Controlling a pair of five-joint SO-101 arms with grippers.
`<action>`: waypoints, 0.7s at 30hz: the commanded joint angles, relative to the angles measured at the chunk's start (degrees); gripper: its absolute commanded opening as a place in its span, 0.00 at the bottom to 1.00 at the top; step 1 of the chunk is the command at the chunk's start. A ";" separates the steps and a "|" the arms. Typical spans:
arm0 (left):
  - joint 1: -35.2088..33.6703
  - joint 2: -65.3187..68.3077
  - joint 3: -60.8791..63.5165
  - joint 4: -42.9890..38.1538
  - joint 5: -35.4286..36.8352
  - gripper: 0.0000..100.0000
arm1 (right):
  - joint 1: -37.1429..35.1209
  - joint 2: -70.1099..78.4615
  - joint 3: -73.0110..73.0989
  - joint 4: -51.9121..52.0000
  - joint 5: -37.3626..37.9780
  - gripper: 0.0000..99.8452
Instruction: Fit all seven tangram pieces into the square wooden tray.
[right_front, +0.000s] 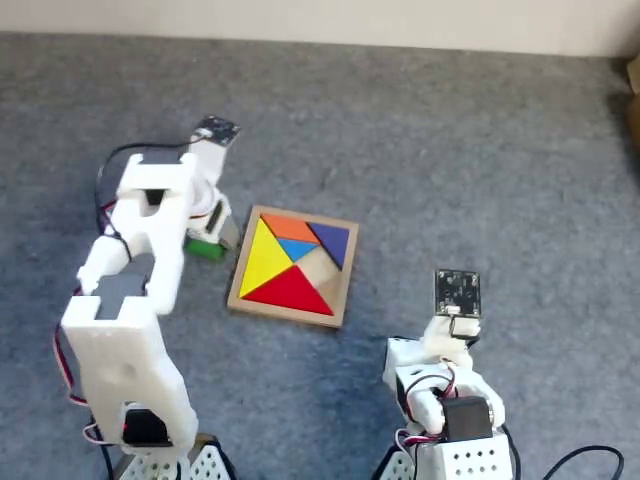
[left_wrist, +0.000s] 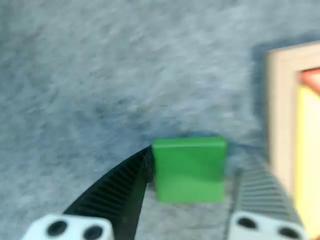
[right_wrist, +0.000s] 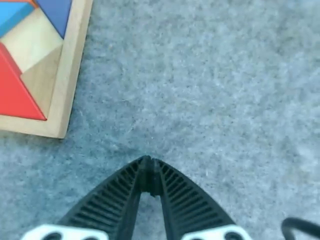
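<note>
A green square piece (left_wrist: 189, 169) lies on the grey carpet just outside the wooden tray (left_wrist: 279, 105). My left gripper (left_wrist: 195, 161) is open and straddles it: the black finger (left_wrist: 120, 190) touches one side and the pale finger (left_wrist: 257, 187) stands a little off the other. In the high view the green piece (right_front: 205, 249) sits at the left edge of the tray (right_front: 238, 290), under my left gripper (right_front: 212, 232). The tray holds yellow, red, orange, blue and purple pieces, with bare wood (right_wrist: 35, 50) beside the red one. My right gripper (right_wrist: 148, 172) is shut and empty, over carpet off the tray's near right corner.
The right arm (right_front: 445, 400) is folded back at the near right, apart from the tray. The left arm (right_front: 140, 270) stretches along the left side. Open grey carpet (right_front: 470, 160) spreads behind and to the right of the tray.
</note>
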 joint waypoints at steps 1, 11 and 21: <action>0.75 -0.13 -2.86 2.20 0.09 0.14 | 0.84 -0.84 8.22 -0.84 -0.70 0.00; 2.86 -5.41 -10.24 11.60 0.00 0.11 | 0.84 -0.84 8.22 -0.84 -0.70 0.00; 14.64 -7.87 -12.70 16.18 0.00 0.11 | 0.84 -0.84 8.22 -0.84 -0.70 0.00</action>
